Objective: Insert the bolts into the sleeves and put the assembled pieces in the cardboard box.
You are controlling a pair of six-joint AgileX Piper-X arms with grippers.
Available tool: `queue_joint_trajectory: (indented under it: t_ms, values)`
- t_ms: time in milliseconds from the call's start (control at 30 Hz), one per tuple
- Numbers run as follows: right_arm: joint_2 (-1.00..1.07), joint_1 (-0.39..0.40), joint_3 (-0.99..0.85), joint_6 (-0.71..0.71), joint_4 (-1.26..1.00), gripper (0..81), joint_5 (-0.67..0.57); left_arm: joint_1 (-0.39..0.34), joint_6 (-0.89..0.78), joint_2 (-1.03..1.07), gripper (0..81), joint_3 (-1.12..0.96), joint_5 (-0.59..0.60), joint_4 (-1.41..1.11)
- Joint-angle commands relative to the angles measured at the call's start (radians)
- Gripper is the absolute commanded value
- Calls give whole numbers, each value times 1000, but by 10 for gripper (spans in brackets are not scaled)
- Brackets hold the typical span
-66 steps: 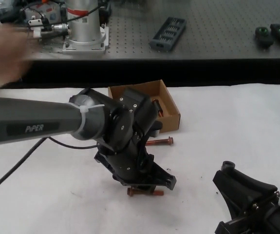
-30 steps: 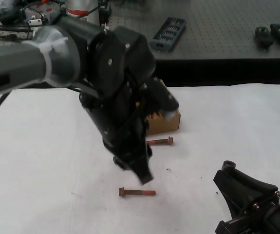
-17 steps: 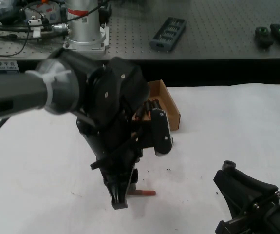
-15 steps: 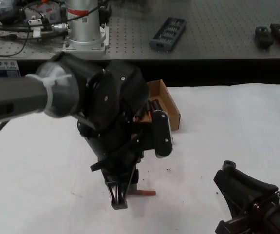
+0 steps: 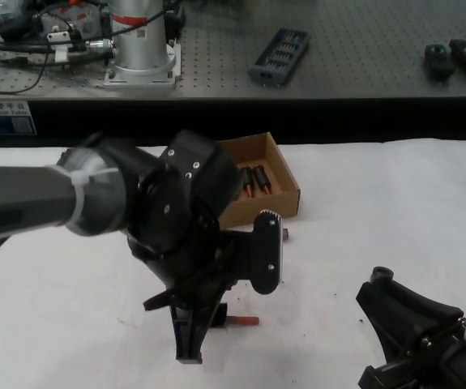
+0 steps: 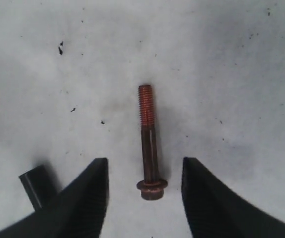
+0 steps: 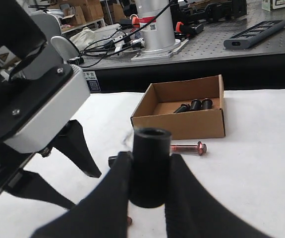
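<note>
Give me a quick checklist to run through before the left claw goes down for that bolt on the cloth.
1. Left claw open: ok.
2. Bolt lined up with the claw's gap: ok, its head end lies in the gap.
3. Bolt lying flat on the cloth: ok.
4. Clear way down: cannot tell, a black piece lies close beside the claw.
5. Right claw gripping the sleeve: ok, the sleeve is upright with its opening up.
6. Room in the box: ok, bare floor shows beside the pieces inside.
</note>
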Motion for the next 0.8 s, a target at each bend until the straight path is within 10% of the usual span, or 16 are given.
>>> queue_joint_trajectory:
  t_ms: [0,767]
  values:
    - [-9,1,-8,60,-57,57,76,0,-26,7,489,23,-15,-59]
    - [-9,1,-8,60,-62,57,70,3,-77,165,286,23,-70,-93]
